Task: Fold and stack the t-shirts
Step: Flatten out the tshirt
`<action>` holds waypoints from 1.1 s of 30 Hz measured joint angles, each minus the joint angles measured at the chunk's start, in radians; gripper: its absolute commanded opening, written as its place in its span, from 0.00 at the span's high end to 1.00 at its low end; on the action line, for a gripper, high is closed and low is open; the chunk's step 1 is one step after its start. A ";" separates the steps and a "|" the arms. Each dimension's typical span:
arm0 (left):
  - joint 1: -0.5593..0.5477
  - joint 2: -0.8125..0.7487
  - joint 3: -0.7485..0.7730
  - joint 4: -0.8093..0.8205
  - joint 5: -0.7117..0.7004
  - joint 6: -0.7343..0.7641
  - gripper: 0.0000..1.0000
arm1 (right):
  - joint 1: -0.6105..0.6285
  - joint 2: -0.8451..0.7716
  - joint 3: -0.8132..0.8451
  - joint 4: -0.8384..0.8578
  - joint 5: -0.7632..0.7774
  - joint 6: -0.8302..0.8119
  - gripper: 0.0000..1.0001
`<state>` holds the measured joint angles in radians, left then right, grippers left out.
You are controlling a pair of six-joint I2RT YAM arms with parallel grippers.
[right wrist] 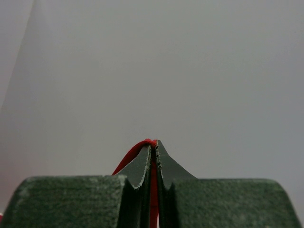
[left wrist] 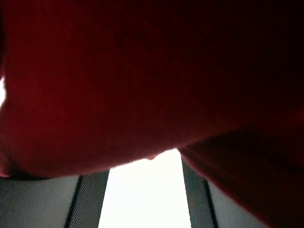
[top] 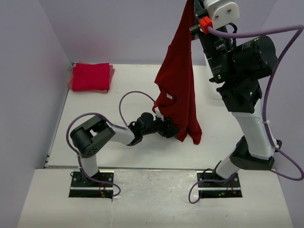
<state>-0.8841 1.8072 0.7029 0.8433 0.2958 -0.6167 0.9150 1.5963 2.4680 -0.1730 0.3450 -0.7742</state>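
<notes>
A dark crimson t-shirt [top: 179, 80] hangs full length above the table, pinched at its top edge by my right gripper [top: 194, 12], which is raised high at the back right. In the right wrist view a thin red fold [right wrist: 153, 190] sits between the closed fingers of that gripper [right wrist: 154, 145]. My left gripper [top: 172, 130] reaches low across the table to the shirt's lower edge. Its fingers [left wrist: 88, 199] stand apart with bright table between them, and dark cloth [left wrist: 142, 80] drapes over their tips. A folded bright red t-shirt pile [top: 90, 77] lies at the back left.
The white table [top: 123, 85] is enclosed by pale walls on the left and at the back. The left arm's purple cable [top: 128, 97] loops over the table beside the hanging shirt. The right arm's column [top: 251, 128] stands at the right.
</notes>
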 measured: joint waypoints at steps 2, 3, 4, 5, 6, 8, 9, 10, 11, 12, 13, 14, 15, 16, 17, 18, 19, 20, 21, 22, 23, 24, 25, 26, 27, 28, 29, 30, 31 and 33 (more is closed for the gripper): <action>0.000 0.025 0.030 -0.003 -0.001 0.007 0.41 | 0.000 0.000 0.000 0.000 0.000 0.000 1.00; 0.000 0.037 0.045 -0.014 -0.006 0.012 0.41 | 0.000 0.000 0.000 -0.001 0.000 0.000 1.00; 0.000 0.044 0.056 -0.024 -0.013 0.017 0.41 | 0.000 0.000 0.000 -0.001 0.000 0.000 1.00; 0.000 0.047 0.063 -0.039 -0.021 0.023 0.41 | 0.000 0.000 0.000 -0.001 0.000 0.000 1.00; 0.000 0.047 0.064 -0.053 -0.032 0.028 0.41 | 0.000 0.000 0.000 -0.001 0.000 0.000 1.00; 0.000 0.042 0.063 -0.082 -0.069 0.031 0.41 | 0.000 -0.003 -0.005 -0.001 0.000 0.000 1.00; 0.000 0.035 0.056 -0.100 -0.088 0.031 0.41 | 0.000 -0.004 -0.007 -0.002 0.000 0.000 1.00; 0.000 0.024 0.045 -0.116 -0.105 0.030 0.41 | 0.000 -0.006 -0.008 -0.002 0.000 0.000 1.00; 0.000 0.011 0.033 -0.129 -0.121 0.030 0.41 | 0.000 -0.008 -0.010 -0.002 0.000 0.000 1.00; 0.000 0.000 0.022 -0.138 -0.134 0.030 0.41 | 0.000 -0.009 -0.010 -0.003 0.000 0.000 1.00; 0.000 -0.011 0.012 -0.153 -0.148 0.030 0.42 | 0.000 -0.010 -0.010 -0.003 0.000 0.000 1.00; 0.000 -0.023 0.005 -0.161 -0.161 0.030 0.44 | 0.000 -0.011 -0.010 -0.003 0.000 0.000 1.00; 0.000 -0.024 0.004 -0.162 -0.163 0.030 0.45 | 0.000 -0.012 -0.010 -0.003 0.000 0.001 1.00; 0.000 -0.025 0.003 -0.161 -0.161 0.029 0.46 | 0.000 -0.012 -0.010 -0.003 0.000 0.002 1.00; 0.000 -0.025 0.004 -0.158 -0.159 0.027 0.47 | 0.000 -0.012 -0.010 -0.003 0.000 0.003 1.00; 0.000 -0.024 0.003 -0.157 -0.153 0.024 0.49 | 0.000 -0.012 -0.010 -0.003 0.000 0.003 1.00; 0.000 -0.023 0.003 -0.151 -0.142 0.020 0.50 | 0.000 -0.012 -0.010 -0.003 0.000 0.003 1.00; -0.001 -0.021 0.004 -0.146 -0.132 0.013 0.50 | 0.000 -0.012 -0.010 -0.004 0.000 0.003 1.00; -0.003 -0.019 0.004 -0.140 -0.119 0.005 0.50 | 0.000 -0.012 -0.010 -0.004 0.000 0.003 1.00; -0.005 -0.016 0.004 -0.130 -0.110 -0.002 0.50 | 0.000 -0.012 -0.010 -0.004 0.000 0.003 1.00; -0.010 -0.011 0.004 -0.121 -0.101 -0.011 0.50 | 0.000 -0.012 -0.010 -0.003 0.000 0.003 1.00; -0.016 -0.007 0.004 -0.115 -0.092 -0.018 0.49 | 0.000 -0.012 -0.010 -0.004 0.000 0.003 1.00; -0.025 -0.005 0.004 -0.112 -0.086 -0.024 0.49 | 0.000 -0.012 -0.010 -0.004 0.000 0.003 1.00; -0.034 -0.004 0.004 -0.111 -0.080 -0.030 0.49 | 0.000 -0.012 -0.010 -0.004 0.000 0.003 1.00; -0.042 -0.005 0.004 -0.109 -0.074 -0.036 0.48 | 0.000 -0.012 -0.010 -0.004 0.000 0.003 1.00; -0.050 -0.005 0.004 -0.105 -0.070 -0.040 0.48 | 0.000 -0.012 -0.010 -0.004 0.000 0.004 1.00; -0.057 -0.005 0.004 -0.103 -0.067 -0.045 0.47 | 0.000 -0.012 -0.010 -0.004 0.000 0.003 1.00; -0.062 -0.005 0.004 -0.104 -0.067 -0.047 0.47 | 0.000 -0.012 -0.010 -0.004 0.000 0.004 1.00; -0.068 -0.005 0.004 -0.104 -0.065 -0.049 0.46 | 0.000 -0.012 -0.010 -0.004 0.000 0.004 1.00; -0.072 -0.005 0.004 -0.105 -0.064 -0.051 0.45 | 0.000 -0.012 -0.010 -0.007 0.000 0.006 1.00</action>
<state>-0.9562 1.8023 0.7067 0.7387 0.2317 -0.6678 0.9146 1.5845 2.4584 -0.1802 0.3450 -0.7681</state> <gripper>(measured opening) 0.539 0.011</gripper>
